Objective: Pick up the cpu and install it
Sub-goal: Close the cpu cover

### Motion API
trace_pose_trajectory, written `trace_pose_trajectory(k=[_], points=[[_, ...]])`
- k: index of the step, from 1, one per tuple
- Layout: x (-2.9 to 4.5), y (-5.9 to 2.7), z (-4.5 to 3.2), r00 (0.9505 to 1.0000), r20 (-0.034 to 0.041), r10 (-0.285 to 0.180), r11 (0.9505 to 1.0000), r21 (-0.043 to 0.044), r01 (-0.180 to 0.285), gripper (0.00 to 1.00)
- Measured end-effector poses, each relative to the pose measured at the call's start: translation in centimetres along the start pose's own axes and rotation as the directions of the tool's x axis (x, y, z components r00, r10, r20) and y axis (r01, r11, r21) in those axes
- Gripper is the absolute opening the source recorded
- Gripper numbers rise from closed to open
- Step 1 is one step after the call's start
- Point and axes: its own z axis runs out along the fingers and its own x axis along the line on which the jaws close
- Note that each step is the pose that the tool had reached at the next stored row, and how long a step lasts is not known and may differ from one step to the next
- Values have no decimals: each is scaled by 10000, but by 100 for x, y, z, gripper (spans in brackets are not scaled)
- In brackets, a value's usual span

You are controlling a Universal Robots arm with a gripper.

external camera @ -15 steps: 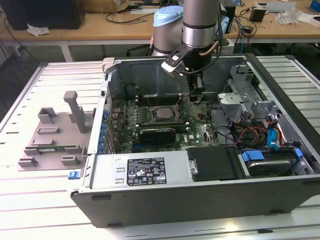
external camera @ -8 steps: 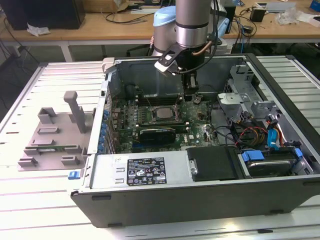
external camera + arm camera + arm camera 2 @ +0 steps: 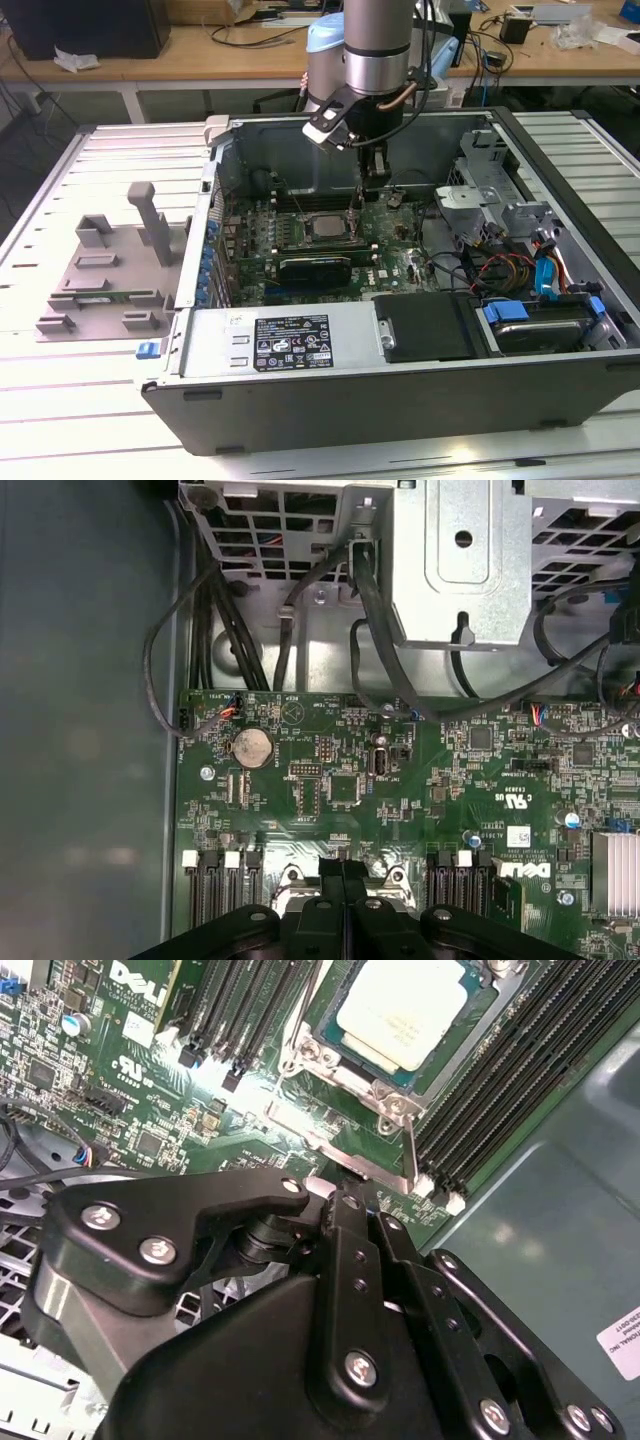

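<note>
The cpu (image 3: 322, 226) lies flat in the socket frame (image 3: 298, 230) on the motherboard (image 3: 385, 262), pale silver top facing up. It is square, so no long axis shows, and its edges run parallel to the frame around it. In the second wrist view the cpu (image 3: 405, 1010) sits level inside the frame, with the socket lever (image 3: 410, 1155) lying along one side and rows of dark memory slots (image 3: 520, 1070) beyond it. In the exterior view the gripper (image 3: 356, 218) hangs at about one to two o'clock from the cpu, just beside the socket. Its jaws point straight down and are drawn together, with no gap between them and nothing held. In the first wrist view the gripper (image 3: 343, 868) shows the same closed line between the jaws. Whether the tips touch the lever cannot be told. The motherboard lies inside an open computer case (image 3: 400, 400) on the slatted desk (image 3: 80, 400), and a grey fixture (image 3: 110, 265) stands at nine o'clock from the case.
</note>
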Motion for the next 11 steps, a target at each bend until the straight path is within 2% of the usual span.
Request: trace_pose_trajectory(k=[11], points=[[3,-26,0,10000,0,0,10000,0,0,11]])
